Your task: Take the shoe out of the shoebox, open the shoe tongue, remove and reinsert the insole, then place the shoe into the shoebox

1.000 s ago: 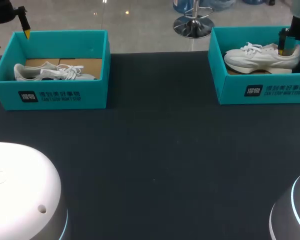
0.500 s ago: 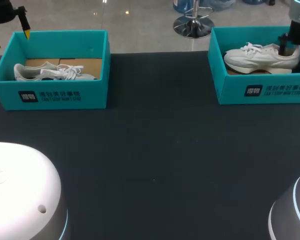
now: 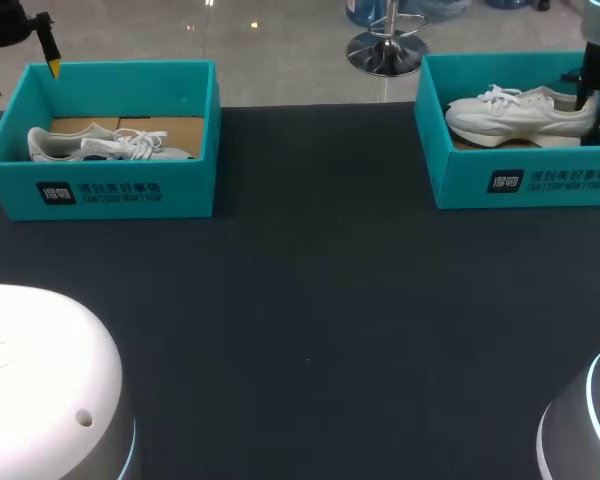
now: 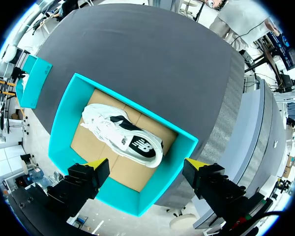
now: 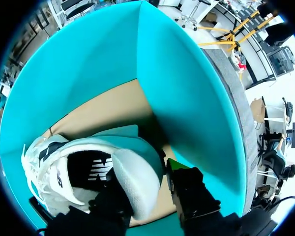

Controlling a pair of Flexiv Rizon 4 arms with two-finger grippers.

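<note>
Upper right: white shoe (image 3: 520,112) stands upright, toe left, in a teal shoebox (image 3: 525,186). Upper left: second shoe (image 3: 108,146) lies sideways in a matching shoebox (image 3: 100,192).

bright, even light from above, soft shadows inside the left shoebox (image 3: 130,90), matte dark table (image 3: 310,300).

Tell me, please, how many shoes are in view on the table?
2. One white fabric sneaker lies on its side in the left teal cardboard shoebox; the second white sneaker stands in the right teal shoebox, the right tool at its heel. None seems hidden.
</note>
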